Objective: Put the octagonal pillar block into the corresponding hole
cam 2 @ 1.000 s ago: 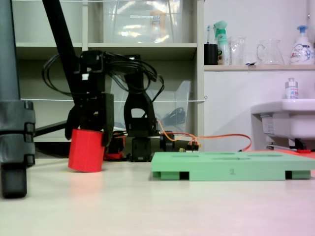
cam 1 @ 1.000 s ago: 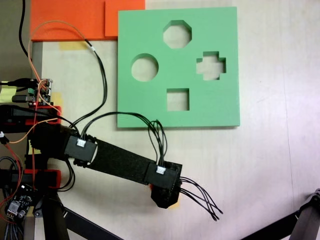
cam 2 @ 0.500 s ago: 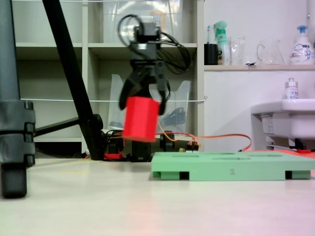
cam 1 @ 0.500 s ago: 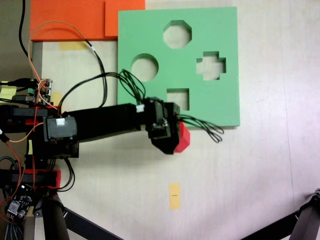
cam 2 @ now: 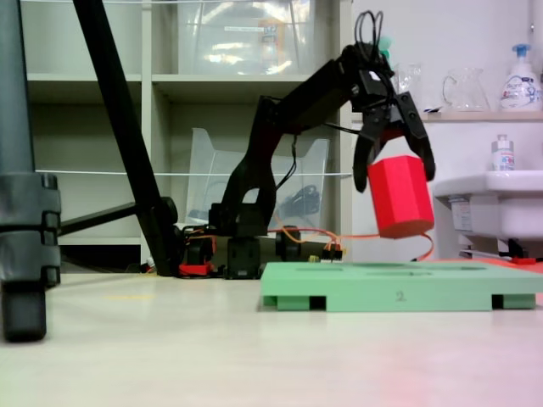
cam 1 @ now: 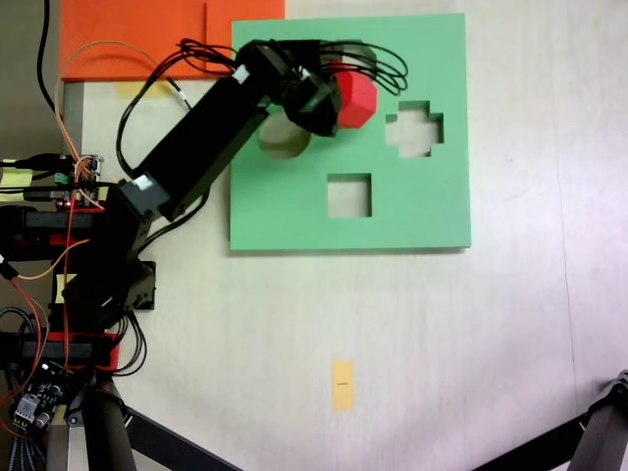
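Pale counter, shelving behind. Fingers clamp the octagonal pillar block; gripper has swung from beside the green foam board to above it. Block hangs clear over the corresponding hole, long axis near upright, tilted slightly.

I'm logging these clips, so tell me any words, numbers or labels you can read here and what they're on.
"2": on the front edge of the green foam board, in the low fixed view.
Labels on the bottles on the shelf and beside the sink: too small and blurred to read.
Yellow tape strip on the table, seen from above: any mark on it is unreadable.
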Available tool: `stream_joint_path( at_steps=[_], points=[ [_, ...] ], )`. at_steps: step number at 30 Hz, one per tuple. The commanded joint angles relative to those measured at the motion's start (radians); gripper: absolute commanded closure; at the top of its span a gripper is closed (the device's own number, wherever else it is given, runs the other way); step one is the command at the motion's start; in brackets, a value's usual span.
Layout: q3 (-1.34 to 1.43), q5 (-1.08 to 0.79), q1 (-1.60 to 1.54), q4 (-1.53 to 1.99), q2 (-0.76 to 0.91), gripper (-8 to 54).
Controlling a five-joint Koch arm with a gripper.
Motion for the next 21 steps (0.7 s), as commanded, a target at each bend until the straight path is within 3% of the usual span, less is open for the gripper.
stream_joint_path(
  at_steps=[1,21],
  points=[
    [-0.103,0.037,-0.032,-0.054,-0.003,25.0],
    [-0.166,0.063,-0.11,-0.164,-0.152,24.9]
  ],
)
